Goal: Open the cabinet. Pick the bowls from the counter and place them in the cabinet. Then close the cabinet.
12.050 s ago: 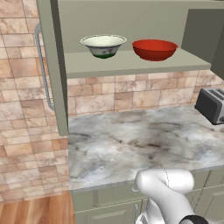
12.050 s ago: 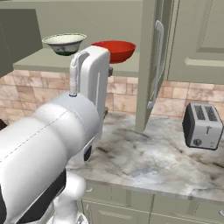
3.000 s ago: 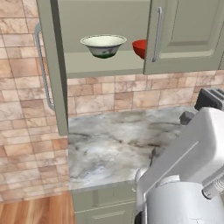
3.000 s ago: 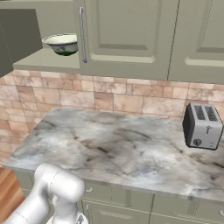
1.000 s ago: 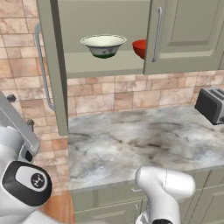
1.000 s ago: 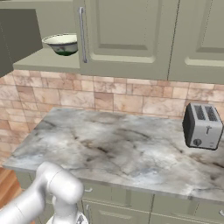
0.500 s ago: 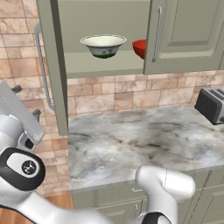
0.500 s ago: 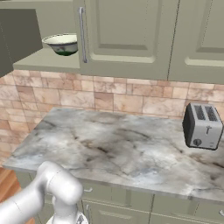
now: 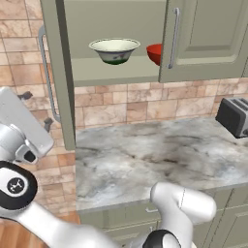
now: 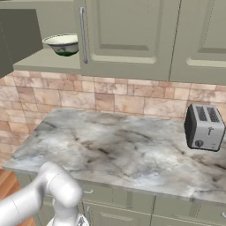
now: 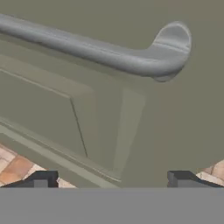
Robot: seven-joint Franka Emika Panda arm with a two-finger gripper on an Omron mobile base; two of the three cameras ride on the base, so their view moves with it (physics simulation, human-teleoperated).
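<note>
Now we see the cabinet (image 9: 121, 72) on the wall above the counter (image 9: 160, 155). Its left door (image 9: 57, 72) stands open, swung out towards us, and its right door (image 9: 203, 38) is shut. On the shelf inside, the white bowl (image 9: 114, 50) sits in the open half, and the red bowl (image 9: 154, 54) is beside it, partly hidden behind the right door. We have no bowl on the counter; a toaster (image 9: 234, 116) stands at its right end. Our gripper (image 11: 111, 177) is in front of the left door, close below the end of its silver handle (image 11: 109, 54). The jaws are wide apart and hold nothing.
</note>
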